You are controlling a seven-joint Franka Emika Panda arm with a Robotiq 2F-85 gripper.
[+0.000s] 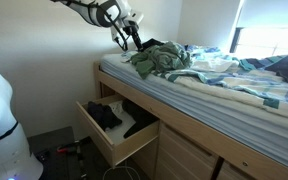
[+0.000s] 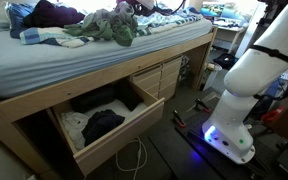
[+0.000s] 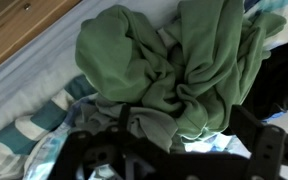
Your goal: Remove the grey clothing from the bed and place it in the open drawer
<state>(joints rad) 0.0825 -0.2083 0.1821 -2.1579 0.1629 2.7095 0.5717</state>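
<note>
The grey-green clothing (image 1: 160, 60) lies crumpled on the bed near its head end, and it shows in both exterior views (image 2: 106, 28). In the wrist view it fills the middle (image 3: 169, 70). My gripper (image 1: 125, 40) hangs at the wall-side edge of the pile with its jaws apart (image 3: 187, 128). A fold of the cloth lies between the fingertips, but they are not closed on it. The open drawer (image 1: 112, 143) juts out under the bed frame and holds dark clothes; it also shows in an exterior view (image 2: 124, 138).
The bed (image 1: 234, 95) has a striped blue-and-white sheet and other clothes (image 2: 49, 14) further along. A wooden bed rail (image 1: 134, 90) runs above the drawer. A white robot base (image 2: 246, 85) and cables stand on the floor. A wall is just behind the gripper.
</note>
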